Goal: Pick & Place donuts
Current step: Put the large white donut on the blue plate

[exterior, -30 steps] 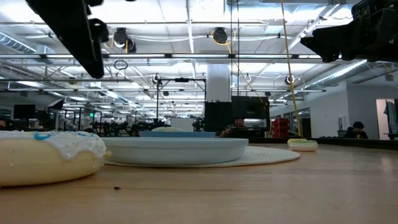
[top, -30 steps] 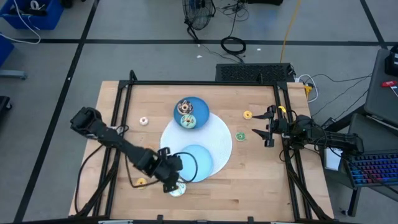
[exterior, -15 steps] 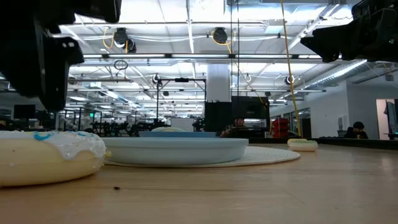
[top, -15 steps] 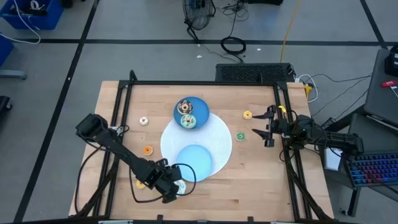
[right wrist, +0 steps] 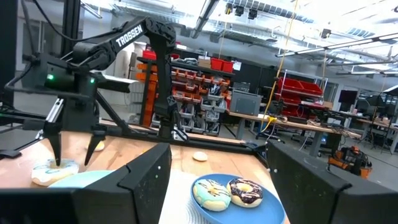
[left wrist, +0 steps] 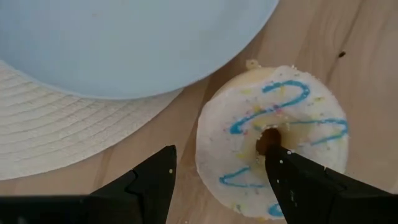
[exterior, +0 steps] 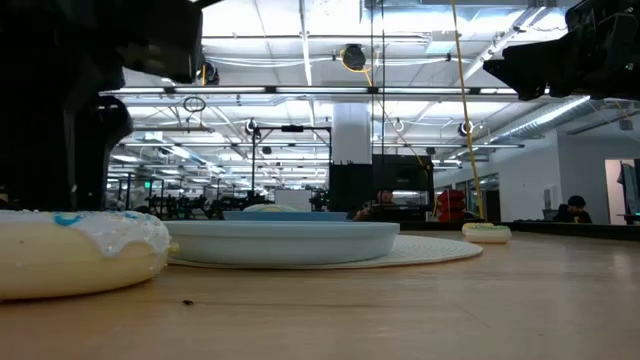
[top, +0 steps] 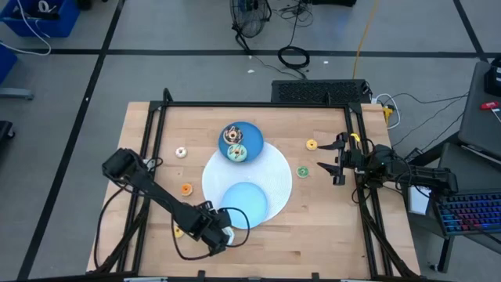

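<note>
The white-frosted donut (left wrist: 273, 137) with blue squiggles lies flat on the wood near the table's near edge, beside the light-blue plate (top: 244, 202). My left gripper (left wrist: 221, 152) is open and low over it. One finger (left wrist: 292, 180) stands at the donut's hole. The other finger (left wrist: 152, 183) stands outside the ring, toward the plate. The chocolate donut (top: 232, 134) and the teal donut (top: 236, 153) sit on the darker blue plate (top: 250, 133). My right gripper (top: 337, 160) waits open at the table's right side. My left gripper points down with its fingers on either side of one wall of the white-frosted donut's ring (left wrist: 230, 140). Whether either fingertip touches the donut, I cannot tell. The donut lies flat on the table.
A round white mat (top: 274, 176) lies under both plates. Tiny rings are scattered on the wood: a pale one (top: 181, 152), an orange one (top: 186, 189), a yellow one (top: 311, 144) and a green one (top: 302, 171). A black frame (top: 156, 117) edges the table.
My left gripper has moved toward the table's near edge and come down over the white-frosted donut, which it now mostly covers in the high view. The arm's swing has uncovered the tiny orange ring. The donut has stayed where it was.
</note>
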{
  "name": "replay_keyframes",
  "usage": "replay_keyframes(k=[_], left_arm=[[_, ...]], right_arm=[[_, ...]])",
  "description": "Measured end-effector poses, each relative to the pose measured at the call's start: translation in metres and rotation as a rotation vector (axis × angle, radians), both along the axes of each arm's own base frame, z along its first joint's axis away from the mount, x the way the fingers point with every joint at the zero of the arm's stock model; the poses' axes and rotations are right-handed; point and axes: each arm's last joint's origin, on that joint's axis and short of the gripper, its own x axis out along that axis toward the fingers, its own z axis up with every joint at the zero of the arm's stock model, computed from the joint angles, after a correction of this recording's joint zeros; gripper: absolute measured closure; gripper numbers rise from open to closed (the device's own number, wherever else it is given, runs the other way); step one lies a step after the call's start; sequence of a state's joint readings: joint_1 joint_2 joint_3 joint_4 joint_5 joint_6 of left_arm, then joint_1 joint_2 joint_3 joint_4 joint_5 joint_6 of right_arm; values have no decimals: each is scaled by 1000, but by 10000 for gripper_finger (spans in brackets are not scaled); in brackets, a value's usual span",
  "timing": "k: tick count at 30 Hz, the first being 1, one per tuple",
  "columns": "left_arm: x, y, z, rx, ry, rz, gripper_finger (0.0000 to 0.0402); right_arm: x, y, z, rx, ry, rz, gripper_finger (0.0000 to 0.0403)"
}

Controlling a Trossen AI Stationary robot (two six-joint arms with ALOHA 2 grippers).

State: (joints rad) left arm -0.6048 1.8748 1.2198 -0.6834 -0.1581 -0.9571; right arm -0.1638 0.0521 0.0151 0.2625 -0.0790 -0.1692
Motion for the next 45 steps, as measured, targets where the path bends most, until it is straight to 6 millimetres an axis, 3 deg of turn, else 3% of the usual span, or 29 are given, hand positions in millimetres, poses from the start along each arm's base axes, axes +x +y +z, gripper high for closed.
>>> replay_keyframes(k=[5, 18, 22, 32, 40, 45], left_arm=[[2, -2, -12, -7, 41, -3, 158], [2, -1, -12, 1, 39, 23, 165], [1, -1, -12, -16, 51, 15, 209], [1, -3, -12, -63, 87, -42, 380], [-5, -1, 5, -103, 85, -44, 365], [-14, 6, 26, -90, 71, -38, 389]], right_arm=[[0, 0, 0, 0, 0, 0, 154], [0, 0, 0, 0, -1, 0, 154], [0, 0, 0, 0, -1, 0, 153], [0, 0, 0, 0, -1, 0, 154], [0, 0, 0, 0, -1, 0, 153], [0, 0, 0, 0, -1, 0, 154]])
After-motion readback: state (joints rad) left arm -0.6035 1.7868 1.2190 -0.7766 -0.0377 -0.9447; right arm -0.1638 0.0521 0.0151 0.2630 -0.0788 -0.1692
